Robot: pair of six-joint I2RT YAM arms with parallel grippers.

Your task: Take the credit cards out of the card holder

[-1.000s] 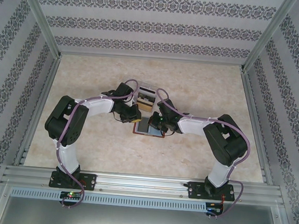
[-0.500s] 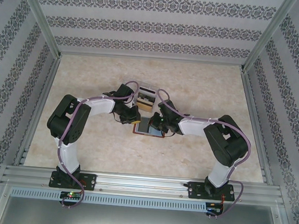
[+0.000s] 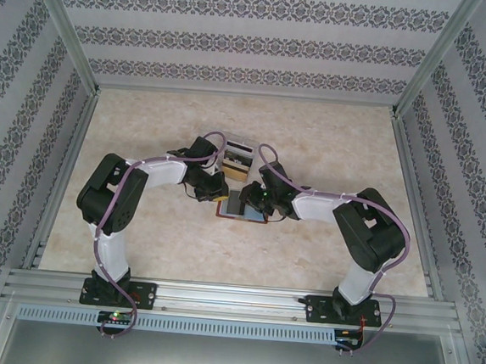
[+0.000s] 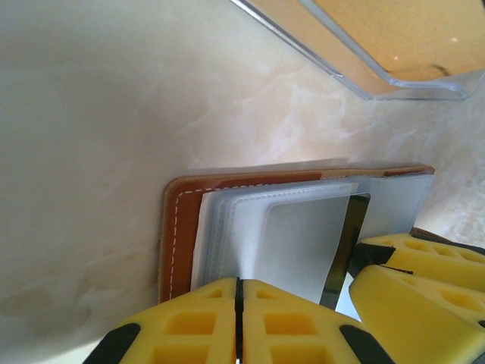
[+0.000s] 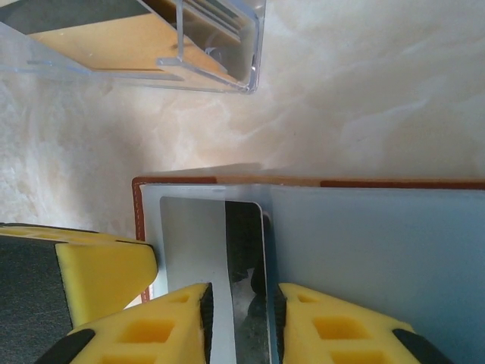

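The brown leather card holder (image 3: 242,209) lies open on the table, its clear plastic sleeves (image 4: 227,227) facing up. A silvery credit card (image 5: 189,243) with a dark stripe (image 4: 345,243) sticks partway out of a sleeve. My left gripper (image 4: 237,303) is shut, its yellow tips resting at the left page's near edge; I cannot tell whether a sleeve is pinched. My right gripper (image 5: 241,311) stands slightly open over the card, one finger on each side of its dark part, not clamping it. In the top view both grippers, left (image 3: 217,188) and right (image 3: 258,202), meet over the holder.
A clear acrylic box (image 3: 237,154) with cards in it stands just behind the holder, close to both wrists (image 5: 151,45). Marble-patterned tabletop (image 3: 146,122) spreads around, bounded by patterned walls and metal rails.
The right gripper's jaws have parted from shut to slightly open at the card. The left gripper stays shut in place. The holder has not moved.
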